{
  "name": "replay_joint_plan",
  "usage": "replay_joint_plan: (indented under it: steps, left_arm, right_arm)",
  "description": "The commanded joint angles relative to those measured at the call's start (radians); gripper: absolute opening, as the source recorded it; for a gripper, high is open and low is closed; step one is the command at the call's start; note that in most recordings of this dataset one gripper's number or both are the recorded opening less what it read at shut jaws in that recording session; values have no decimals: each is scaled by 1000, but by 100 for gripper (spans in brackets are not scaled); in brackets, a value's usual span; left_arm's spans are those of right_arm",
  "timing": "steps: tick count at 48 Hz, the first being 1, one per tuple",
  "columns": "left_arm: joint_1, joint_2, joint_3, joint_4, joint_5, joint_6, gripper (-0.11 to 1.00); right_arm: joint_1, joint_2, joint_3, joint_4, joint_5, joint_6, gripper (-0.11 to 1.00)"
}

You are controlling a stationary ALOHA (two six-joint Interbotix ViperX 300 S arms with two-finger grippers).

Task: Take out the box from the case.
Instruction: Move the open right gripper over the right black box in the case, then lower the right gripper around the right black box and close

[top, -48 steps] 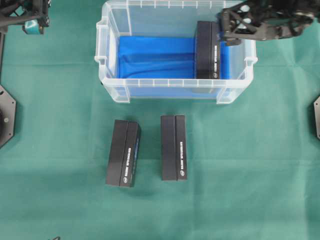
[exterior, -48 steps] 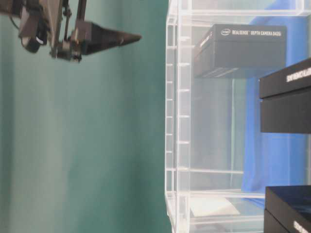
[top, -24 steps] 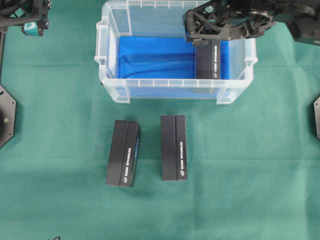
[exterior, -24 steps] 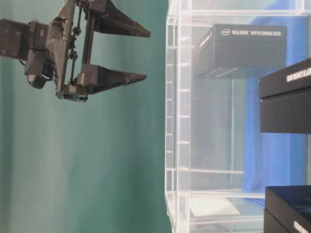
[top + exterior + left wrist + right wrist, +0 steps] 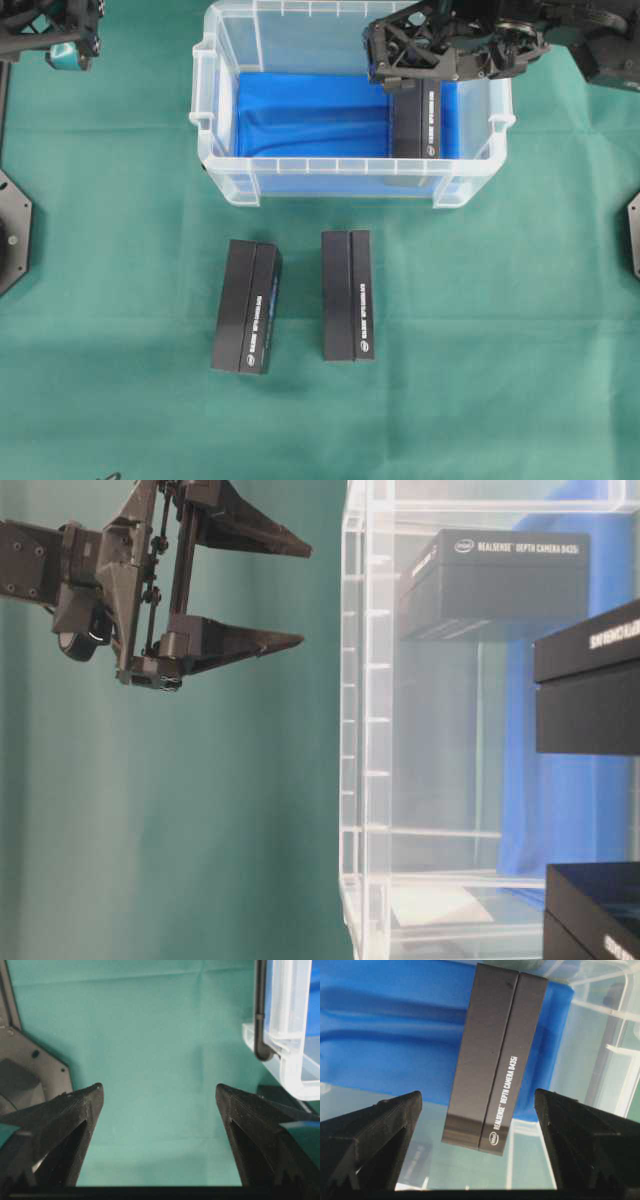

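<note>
The case (image 5: 225,60) is a clear bin with blue lining, at the back middle of the green cloth. One black box (image 5: 417,122) lies along its right wall, flat on the lining. My right gripper (image 5: 304,592) hovers above the rim, open, tips pointing down into the case. In the right wrist view the box (image 5: 495,1055) lies below and between the spread fingers (image 5: 390,1120), untouched. My left gripper (image 5: 159,1089) is open and empty over bare cloth, left of the case corner (image 5: 285,1045).
Two more black boxes (image 5: 247,320) (image 5: 348,295) lie side by side on the cloth in front of the case. Dark arm bases (image 5: 12,235) sit at the left and right edges. The left arm (image 5: 55,30) stays in the far left corner.
My right gripper moved left, from the case's right rim to above the box's far end, then held still. The left arm has not moved.
</note>
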Motion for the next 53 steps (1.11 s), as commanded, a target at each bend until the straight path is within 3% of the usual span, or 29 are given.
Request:
replay_joint_plan:
  steps: [1,53]
  left_arm:
    - [3,-3,-17,-2,-3,2,96]
    - [3,-3,-17,0,-28,3,96]
  right_arm:
    - [2,-12,-20,-3,0,2,91]
    - [2,-2,20,-5,-11,6,91]
